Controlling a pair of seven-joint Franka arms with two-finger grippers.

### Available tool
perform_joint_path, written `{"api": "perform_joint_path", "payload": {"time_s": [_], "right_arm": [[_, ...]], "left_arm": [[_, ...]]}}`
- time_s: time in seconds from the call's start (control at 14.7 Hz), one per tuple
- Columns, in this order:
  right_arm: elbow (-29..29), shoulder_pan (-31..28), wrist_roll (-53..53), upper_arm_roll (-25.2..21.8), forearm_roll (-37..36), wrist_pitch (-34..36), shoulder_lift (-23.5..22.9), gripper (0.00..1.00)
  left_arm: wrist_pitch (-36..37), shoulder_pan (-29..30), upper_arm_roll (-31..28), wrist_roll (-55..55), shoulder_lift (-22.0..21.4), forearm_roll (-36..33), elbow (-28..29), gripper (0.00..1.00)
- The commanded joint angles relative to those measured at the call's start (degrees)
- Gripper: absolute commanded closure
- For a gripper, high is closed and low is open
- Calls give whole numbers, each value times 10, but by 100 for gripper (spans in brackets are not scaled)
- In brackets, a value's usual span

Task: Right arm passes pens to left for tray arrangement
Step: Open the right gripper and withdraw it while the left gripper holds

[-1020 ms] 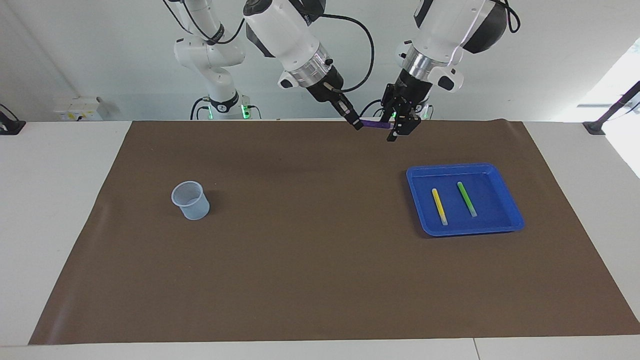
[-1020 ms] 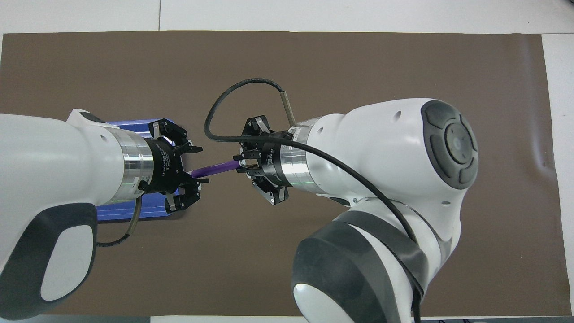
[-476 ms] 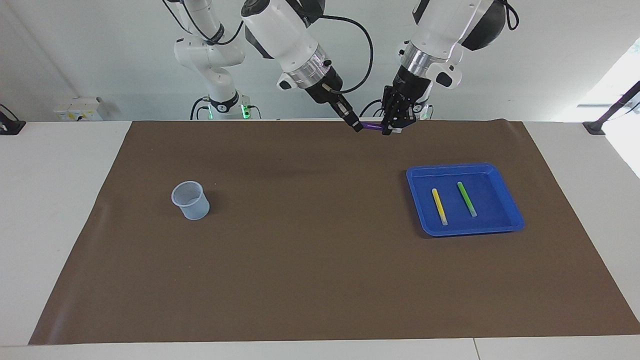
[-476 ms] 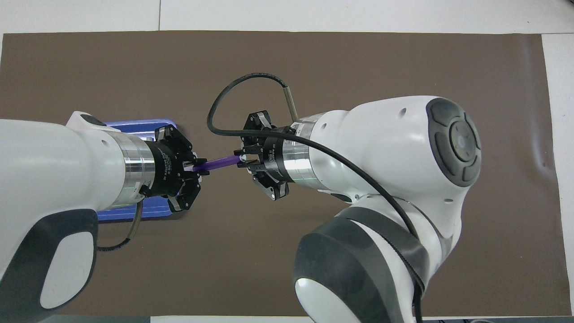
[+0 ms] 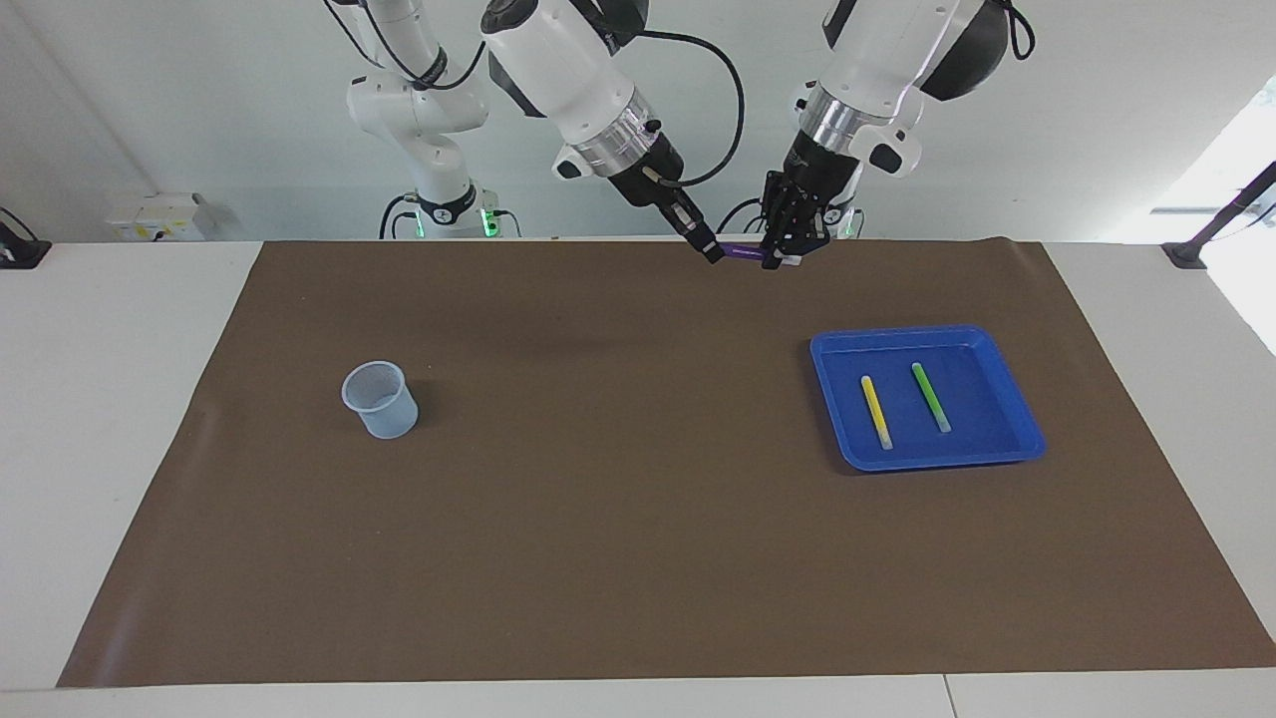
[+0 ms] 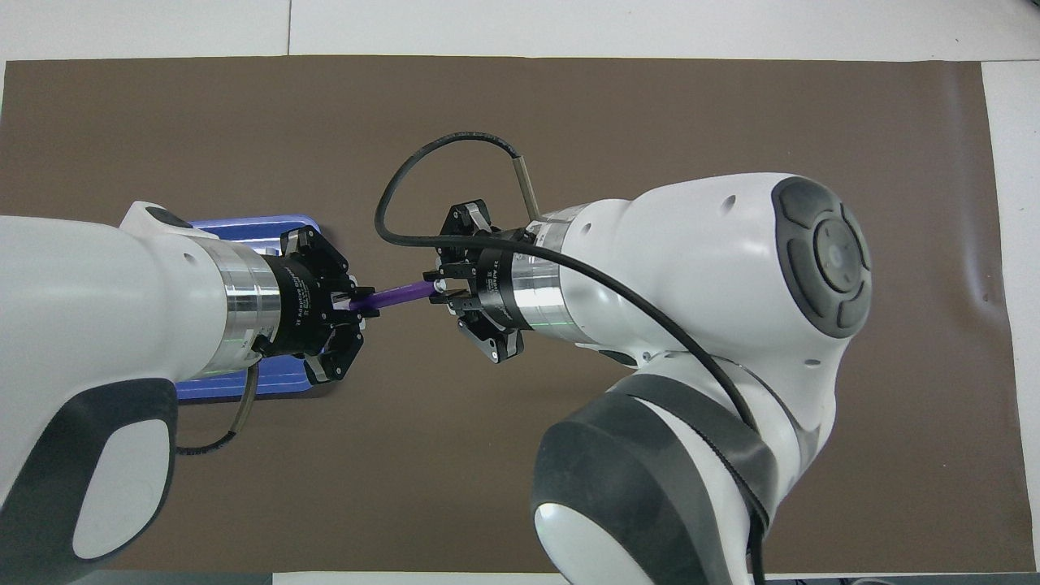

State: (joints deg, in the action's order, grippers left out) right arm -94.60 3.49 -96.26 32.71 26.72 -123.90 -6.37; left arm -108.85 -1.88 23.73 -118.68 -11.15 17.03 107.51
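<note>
Purple pen [image 6: 396, 294] bridging both clamped grippers, left gripper [image 6: 363, 302] and right gripper [image 6: 436, 290], long axis running arm-to-arm, well above blue tray [image 5: 1012, 404].

Top centre, the left pincer [image 5: 781, 255] and right pincer [image 5: 712, 249] both clamp the purple pen [image 5: 743, 253] above the brown mat [image 5: 638, 519].

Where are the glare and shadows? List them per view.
Facing view: blown-out daylight past the left arm's end of the table; a faint soft shadow on the brown mat below the raised arms; a small shadow beside the cup. Overhead view: even light, no glare; the left arm hides most of the blue tray.
</note>
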Motion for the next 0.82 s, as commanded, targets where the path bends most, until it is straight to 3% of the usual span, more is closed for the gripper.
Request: {"api": "perform_joint_path", "payload": {"time_s": [0.0, 0.27, 0.41, 0.75], "right_arm": [[8, -3, -2, 8, -15, 9, -7, 0], [7, -6, 56, -4, -53, 22, -3, 0], [5, -6, 122, -34, -55, 51, 6, 0], [-9, -5, 350, -133, -106, 157, 43, 0]], "left_arm": [[-10, -2, -4, -6, -10, 2, 9, 100], [-19, 5, -8, -1, -8, 2, 9, 100], [-26, 13, -11, 37, -8, 2, 13, 100], [20, 123, -18, 298, -7, 29, 25, 100]]}}
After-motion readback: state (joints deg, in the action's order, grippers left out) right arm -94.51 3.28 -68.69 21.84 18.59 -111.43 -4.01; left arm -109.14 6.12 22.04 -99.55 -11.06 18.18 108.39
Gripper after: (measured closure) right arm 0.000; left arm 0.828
